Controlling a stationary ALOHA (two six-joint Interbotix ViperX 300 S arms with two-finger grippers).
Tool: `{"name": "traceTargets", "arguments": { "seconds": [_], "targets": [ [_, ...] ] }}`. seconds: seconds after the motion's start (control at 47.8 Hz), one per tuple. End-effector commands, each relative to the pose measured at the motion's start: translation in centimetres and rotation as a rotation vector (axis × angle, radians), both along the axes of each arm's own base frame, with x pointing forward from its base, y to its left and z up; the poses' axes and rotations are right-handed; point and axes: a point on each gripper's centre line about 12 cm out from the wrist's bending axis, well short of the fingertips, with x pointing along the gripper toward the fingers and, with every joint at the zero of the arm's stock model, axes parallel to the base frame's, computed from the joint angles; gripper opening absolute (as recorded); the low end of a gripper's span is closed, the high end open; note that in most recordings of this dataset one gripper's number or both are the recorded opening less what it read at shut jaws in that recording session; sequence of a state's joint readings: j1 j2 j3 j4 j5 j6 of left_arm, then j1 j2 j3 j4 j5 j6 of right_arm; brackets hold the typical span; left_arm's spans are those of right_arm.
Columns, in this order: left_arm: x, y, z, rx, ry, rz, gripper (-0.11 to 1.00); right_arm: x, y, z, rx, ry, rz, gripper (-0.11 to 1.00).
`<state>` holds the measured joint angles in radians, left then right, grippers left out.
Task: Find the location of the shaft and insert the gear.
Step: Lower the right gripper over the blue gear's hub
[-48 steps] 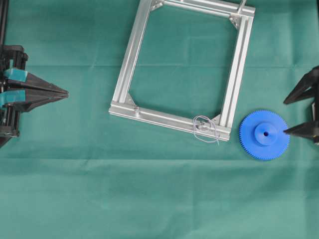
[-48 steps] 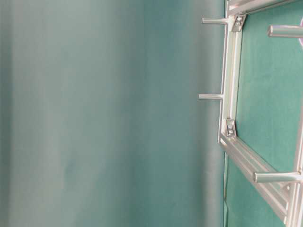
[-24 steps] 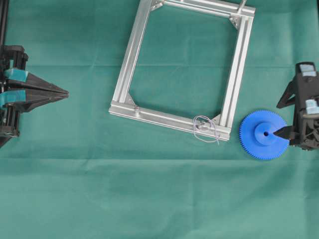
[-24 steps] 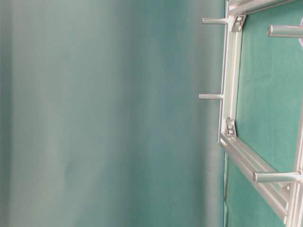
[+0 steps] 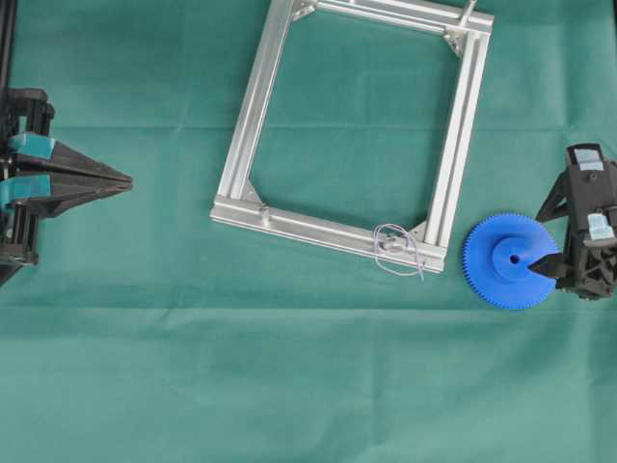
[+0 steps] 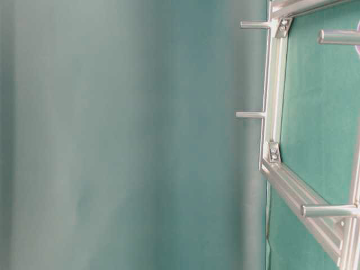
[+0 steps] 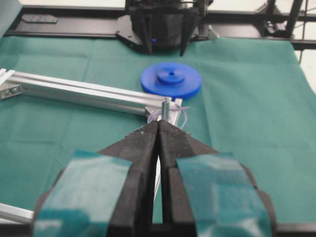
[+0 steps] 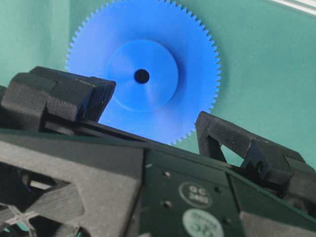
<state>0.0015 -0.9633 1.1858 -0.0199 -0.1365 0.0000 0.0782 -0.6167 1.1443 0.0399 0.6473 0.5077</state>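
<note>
The right claw (image 5: 551,234), spread wide, has been lowered over the gear (image 5: 510,261); nothing is gripped yet, so insertion awaits.

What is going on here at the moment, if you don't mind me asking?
The right gripper, jaws wide open, hangs over the blue gear, which lies flat on the green cloth and is not yet gripped. The shaft, a short pin with a pale wire loop, stands at the near corner of the aluminium frame, beside the gear. The left gripper sits shut at the left side, holding nothing. The gear is not yet on the shaft.
</note>
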Motion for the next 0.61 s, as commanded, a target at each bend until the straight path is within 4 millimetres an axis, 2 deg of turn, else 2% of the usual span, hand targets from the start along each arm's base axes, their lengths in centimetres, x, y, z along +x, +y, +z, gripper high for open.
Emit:
{"name": "traceTargets", "arguments": {
  "seconds": [0.0,0.585],
  "targets": [
    [0.3,0.0,0.6,-0.003,-0.012,0.001,0.01,0.2,0.1,-0.1,0.002,-0.020,0.001,0.92],
    [0.3,0.0,0.5,-0.003,-0.008,0.000,0.01,1.8,1.1,-2.7,0.003,-0.012,0.034,0.92]
  ]
}}
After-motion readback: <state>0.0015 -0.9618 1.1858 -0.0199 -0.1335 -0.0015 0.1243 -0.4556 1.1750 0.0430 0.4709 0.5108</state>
